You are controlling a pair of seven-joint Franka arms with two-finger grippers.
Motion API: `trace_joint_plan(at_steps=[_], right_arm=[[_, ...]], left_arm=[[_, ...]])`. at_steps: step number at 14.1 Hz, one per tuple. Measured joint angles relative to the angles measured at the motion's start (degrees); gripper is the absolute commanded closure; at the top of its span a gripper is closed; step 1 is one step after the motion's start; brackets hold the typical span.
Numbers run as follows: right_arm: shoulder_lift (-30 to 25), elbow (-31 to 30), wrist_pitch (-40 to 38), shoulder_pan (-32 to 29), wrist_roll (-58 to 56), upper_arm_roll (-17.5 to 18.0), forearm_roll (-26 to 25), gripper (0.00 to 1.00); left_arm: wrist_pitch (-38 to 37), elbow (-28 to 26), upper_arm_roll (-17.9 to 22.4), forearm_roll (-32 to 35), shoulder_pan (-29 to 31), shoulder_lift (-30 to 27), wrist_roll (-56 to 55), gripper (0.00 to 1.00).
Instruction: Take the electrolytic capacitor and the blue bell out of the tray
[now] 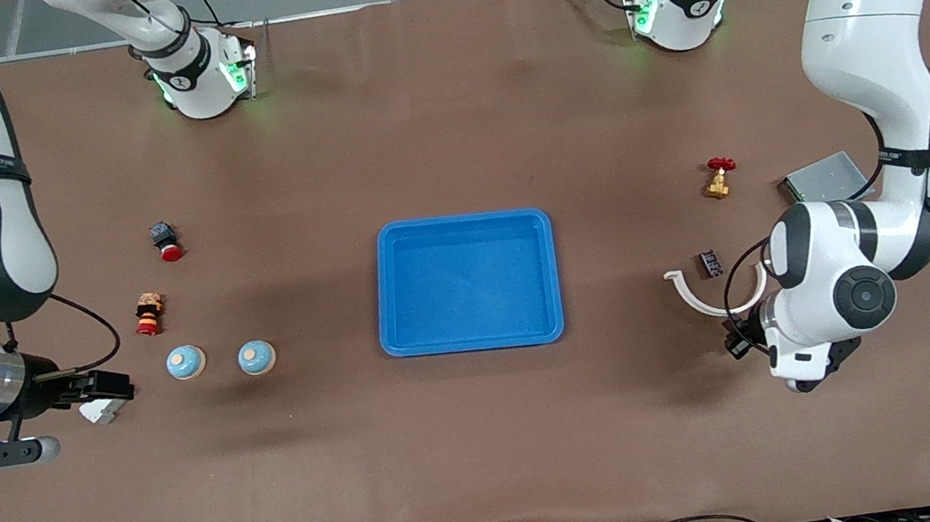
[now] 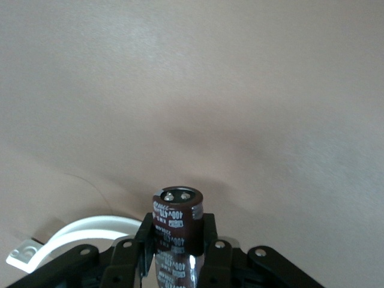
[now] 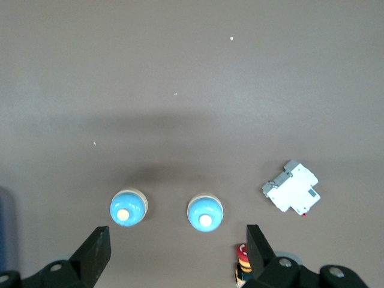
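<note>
Tray (image 1: pixel 460 226), blue, sits mid-table and serves as landmark. Toward the right arm's end from it stand two bells (image 1: pixel 257 357) (image 1: pixel 185 362), side by side, about level with the tray's nearer edge.

Right wrist view shows what the front view hides: right gripper (image 3: pixel 178 252) spread wide, nothing between its fingers (image 3: pixel 96 255), hovering with both bells (image 3: pixel 205 212) (image 3: pixel 127 207) in the gap's line below. It also shows a white breaker (image 3: pixel 291 188) whole; in the front view the breaker (image 1: pixel 102 409) is half covered by the right gripper (image 1: pixel 118 386).

Left wrist view shows the capacitor (image 2: pixel 176 231), dark brown with white print, upright and clamped in the left gripper (image 2: pixel 177 252), above bare table. In the front view the left gripper (image 1: pixel 741 341) is mostly hidden under its own wrist and the capacitor cannot be made out; it hangs toward the left arm's end from the tray, by a white curved bracket (image 1: pixel 712 296). That bracket (image 2: pixel 69 239) is cut off in the wrist view.
</note>
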Motion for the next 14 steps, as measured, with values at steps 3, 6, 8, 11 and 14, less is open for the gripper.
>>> trace_joint_plan(at_steps=[3, 6, 8, 11, 14], right_arm=[[-0.1, 6.6, -9.0, -0.1, 0.0, 0.0, -0.4, 0.0], [-0.2, 9.9, -15.3, -1.2, 0.0, -0.1, -0.6, 0.0], [-1.3, 10.9, -17.8, -2.4, 0.0, -0.2, -0.8, 0.0], [-7.8, 11.1, -23.9, -2.9, 0.0, -0.2, -2.1, 0.0], [-15.6, 8.0, -26.6, -3.2, -0.1, -0.2, -2.2, 0.0]], left_arm=[[0.2, 0.0, 0.0, 0.0, 0.6, 0.5, -4.3, 1.0], [2.0, 0.0, -0.2, 0.0, 0.3, 1.4, -10.0, 1.0], [3.2, 0.0, -0.3, 0.0, 0.2, 1.9, -12.6, 1.0], [4.0, -0.1, -0.3, 0.0, 0.0, 2.7, -14.6, 1.0], [5.0, -0.1, -0.4, 0.0, -0.2, 2.8, -14.7, 1.0]])
